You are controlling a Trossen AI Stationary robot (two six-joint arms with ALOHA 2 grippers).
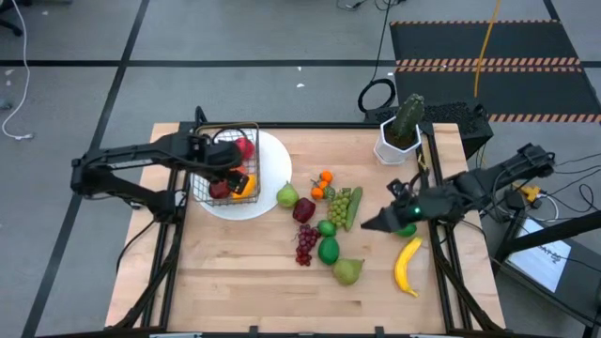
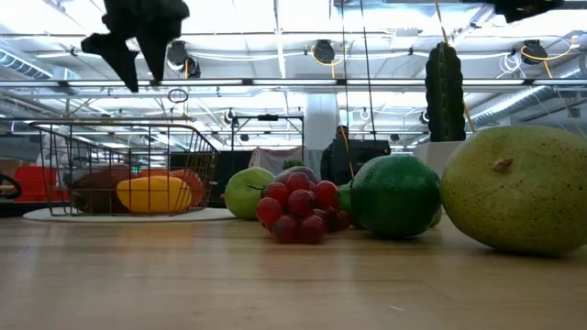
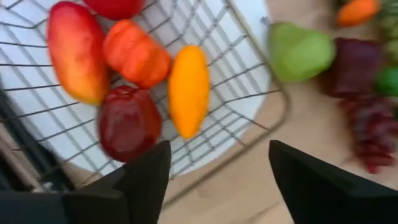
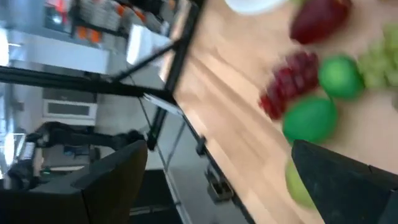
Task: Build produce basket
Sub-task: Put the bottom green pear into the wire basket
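Basket (image 1: 227, 165) sits on white plate (image 1: 272, 192), left of centre in high view; holds a few pieces: red fruit, orange one, yellow one (image 3: 188, 89), dark red apple (image 3: 129, 122). Left gripper (image 1: 230, 176) hovers over basket, fingers apart, nothing held. In low view it hangs upper left, above the basket rim.

Rest of produce loose on table (image 1: 235, 272), centre of high view: green pear (image 1: 286, 196), dark red piece (image 1: 303, 209), small oranges (image 1: 323, 184), green grapes (image 1: 339, 207), cucumber (image 1: 354, 207), red grapes (image 1: 306, 243), lime (image 1: 328, 250), second pear (image 1: 348, 271), banana (image 1: 407, 265) at lower right.

Right gripper (image 1: 368, 225) right of centre, just beside cucumber, fingers wide open, empty.

Cactus in white pot (image 1: 400, 131) upper right.
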